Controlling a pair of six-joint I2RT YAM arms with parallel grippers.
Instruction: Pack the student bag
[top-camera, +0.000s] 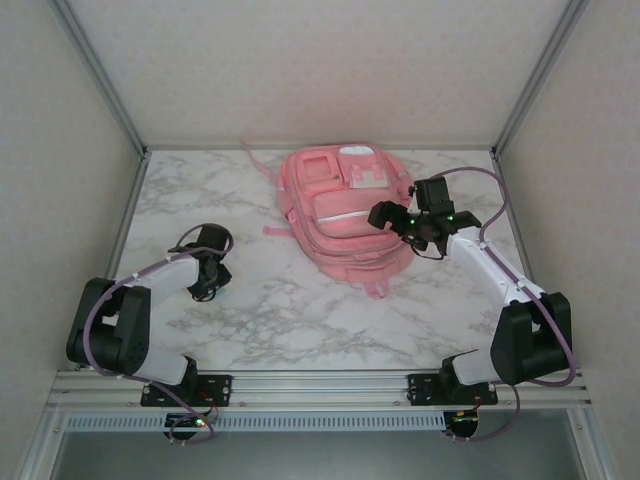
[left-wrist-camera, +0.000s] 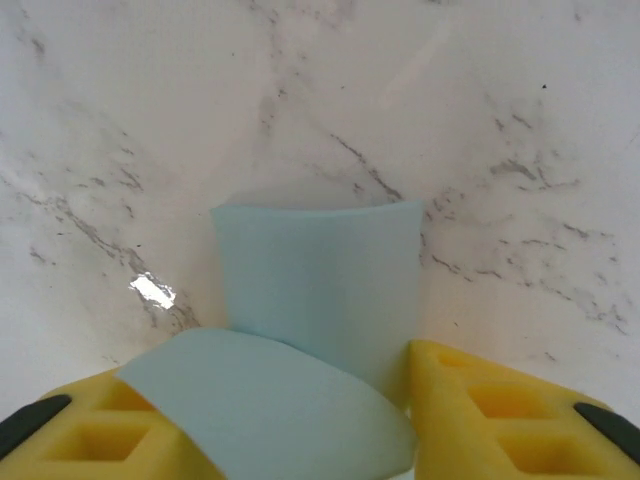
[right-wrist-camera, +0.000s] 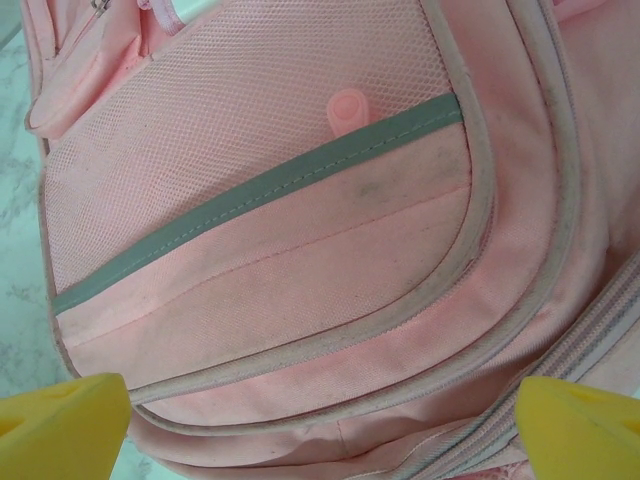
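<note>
Marble table (top-camera: 270, 320): one student bag (top-camera: 340, 215) under the spread right gripper (right-wrist-camera: 320, 400). The left wrist view adds one blue sheet (left-wrist-camera: 320, 290) inside the left gripper (left-wrist-camera: 290, 385), grip unclear.

Top camera overlooks table (top-camera: 280, 320); right wrist, seemingly close, shares student bag (right-wrist-camera: 300, 300).

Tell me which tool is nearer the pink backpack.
Right. Right tool hovers over the backpack; left tool sits apart, over the table to its left.

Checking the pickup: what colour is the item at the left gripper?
The item is pale blue, clearest in the left wrist view.
</note>
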